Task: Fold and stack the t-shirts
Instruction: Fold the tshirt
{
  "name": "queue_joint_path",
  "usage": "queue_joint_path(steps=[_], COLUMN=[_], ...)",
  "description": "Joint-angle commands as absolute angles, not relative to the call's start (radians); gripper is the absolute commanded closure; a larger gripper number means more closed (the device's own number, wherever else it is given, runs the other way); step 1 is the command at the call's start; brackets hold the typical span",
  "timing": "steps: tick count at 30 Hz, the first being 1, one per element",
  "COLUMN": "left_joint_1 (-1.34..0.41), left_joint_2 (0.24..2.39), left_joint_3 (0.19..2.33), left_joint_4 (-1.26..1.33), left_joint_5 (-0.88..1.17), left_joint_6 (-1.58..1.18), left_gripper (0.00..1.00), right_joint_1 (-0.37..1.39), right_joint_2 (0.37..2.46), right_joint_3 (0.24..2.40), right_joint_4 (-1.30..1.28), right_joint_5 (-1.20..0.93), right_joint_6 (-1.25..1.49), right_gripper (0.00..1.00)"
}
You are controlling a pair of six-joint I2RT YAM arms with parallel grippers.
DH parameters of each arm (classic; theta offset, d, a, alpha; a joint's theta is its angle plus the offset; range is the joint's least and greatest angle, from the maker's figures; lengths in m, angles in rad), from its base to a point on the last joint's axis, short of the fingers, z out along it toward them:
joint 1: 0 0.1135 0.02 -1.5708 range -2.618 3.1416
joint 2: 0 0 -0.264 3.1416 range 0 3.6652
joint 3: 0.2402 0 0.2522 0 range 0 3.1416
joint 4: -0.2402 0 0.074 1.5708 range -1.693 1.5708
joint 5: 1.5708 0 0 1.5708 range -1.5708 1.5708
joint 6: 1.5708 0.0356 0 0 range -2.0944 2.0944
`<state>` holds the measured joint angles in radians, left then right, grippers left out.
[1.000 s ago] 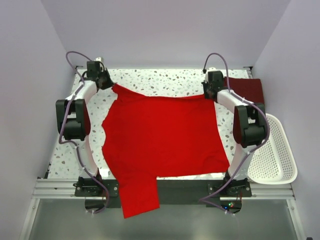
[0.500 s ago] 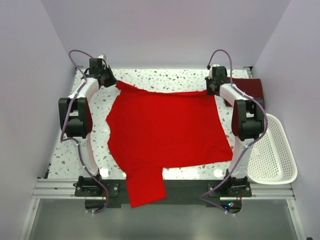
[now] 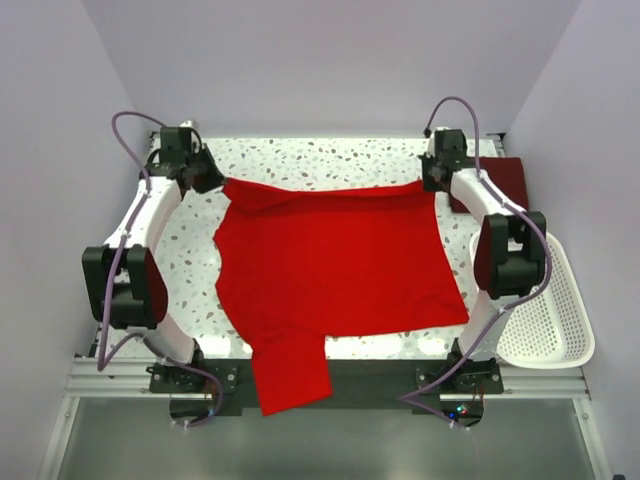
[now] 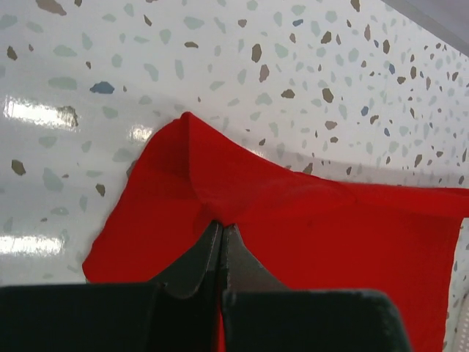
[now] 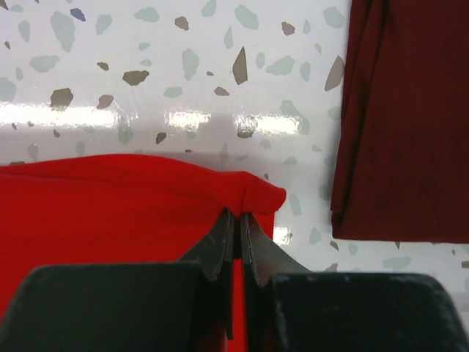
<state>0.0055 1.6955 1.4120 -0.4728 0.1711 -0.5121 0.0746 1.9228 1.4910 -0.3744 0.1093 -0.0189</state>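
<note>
Jaws of left gripper (image 4: 220, 226) pinched shut on far-left corner of bright red t-shirt (image 3: 335, 265), right gripper (image 5: 236, 215) pinched on its far-right corner, shirt spread flat on table (image 3: 330, 155), sleeve over near edge, folded maroon t-shirt (image 5: 403, 117) just beside right jaws

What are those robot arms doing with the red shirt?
They are folding shirts. The left gripper and the right gripper each pinch a far corner of the bright red cloth t-shirt, spread on the speckled table with one part hanging over the near edge. The dark maroon cloth t-shirt lies folded at the far right.
</note>
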Motion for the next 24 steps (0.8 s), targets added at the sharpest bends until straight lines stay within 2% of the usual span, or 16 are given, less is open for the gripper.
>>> queue_joint_path(steps=[1, 6, 13, 19, 24], left_joint_1=[0.008, 0.008, 0.008, 0.008, 0.009], left_joint_2=[1.602, 1.477, 1.323, 1.246, 1.223], left_joint_3=[1.341, 1.209, 1.103, 0.991, 0.919], left_joint_4=[-0.548, -0.543, -0.588, -0.56, -0.54], left_joint_5=[0.164, 0.235, 0.23, 0.287, 0.256], left_joint_6=[-0.546, -0.581, -0.601, -0.649, -0.655], left_gripper=[1.0, 1.0, 1.0, 1.0, 1.0], right_joint_1=[0.069, 0.069, 0.069, 0.071, 0.069], right_joint_2=[1.824, 1.761, 1.735, 1.73, 1.729], right_joint_3=[1.445, 1.362, 1.318, 1.295, 1.272], right_joint_4=[-0.405, -0.408, -0.428, -0.431, -0.454], right_joint_5=[0.113, 0.146, 0.176, 0.186, 0.209], right_joint_6=[-0.008, 0.023, 0.035, 0.063, 0.098], right_gripper=[1.0, 1.0, 1.0, 1.0, 1.0])
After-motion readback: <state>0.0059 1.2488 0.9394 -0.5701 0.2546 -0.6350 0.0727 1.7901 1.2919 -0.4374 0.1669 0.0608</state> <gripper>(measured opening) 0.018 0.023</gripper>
